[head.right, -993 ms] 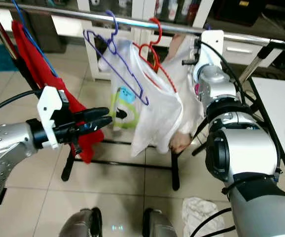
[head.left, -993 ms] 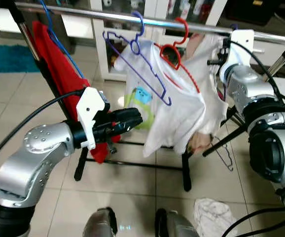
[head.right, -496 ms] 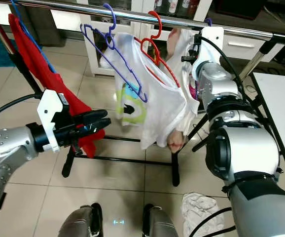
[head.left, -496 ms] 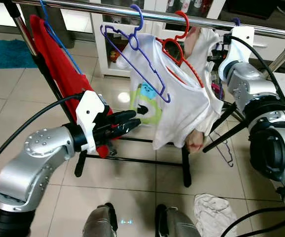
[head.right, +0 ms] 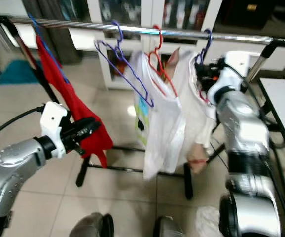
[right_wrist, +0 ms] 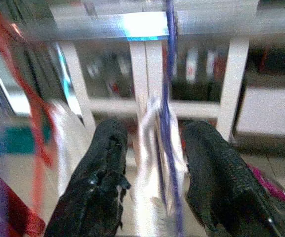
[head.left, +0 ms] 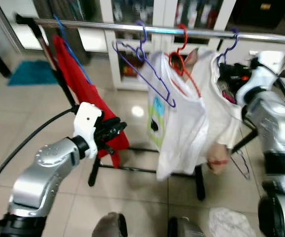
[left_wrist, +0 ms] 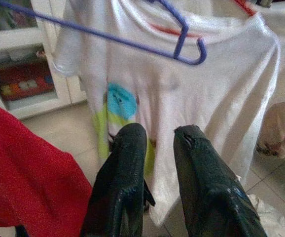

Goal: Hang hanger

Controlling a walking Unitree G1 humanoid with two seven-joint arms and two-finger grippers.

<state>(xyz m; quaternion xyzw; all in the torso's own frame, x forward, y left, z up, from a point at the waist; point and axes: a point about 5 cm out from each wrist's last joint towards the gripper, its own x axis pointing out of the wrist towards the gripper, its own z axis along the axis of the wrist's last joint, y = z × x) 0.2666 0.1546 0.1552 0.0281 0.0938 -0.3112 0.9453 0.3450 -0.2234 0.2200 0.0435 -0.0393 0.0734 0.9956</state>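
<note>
tiled floor (head.left: 44,128) | rail (head.left: 108,26): crowded hangers | right tool (right_wrist: 155,197) released, straddling purple hanger (right_wrist: 169,123) | left tool (left_wrist: 157,148) released

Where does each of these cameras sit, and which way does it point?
Left eye: head, looking down at the clothes rail; both silver arms show.
Right eye: beside it, same scene; both share the purple hanger.
Left wrist: along the left end effector toward the white shirt.
Right wrist: along the right end effector, a purple hanger's hook between its open fingers.
</note>
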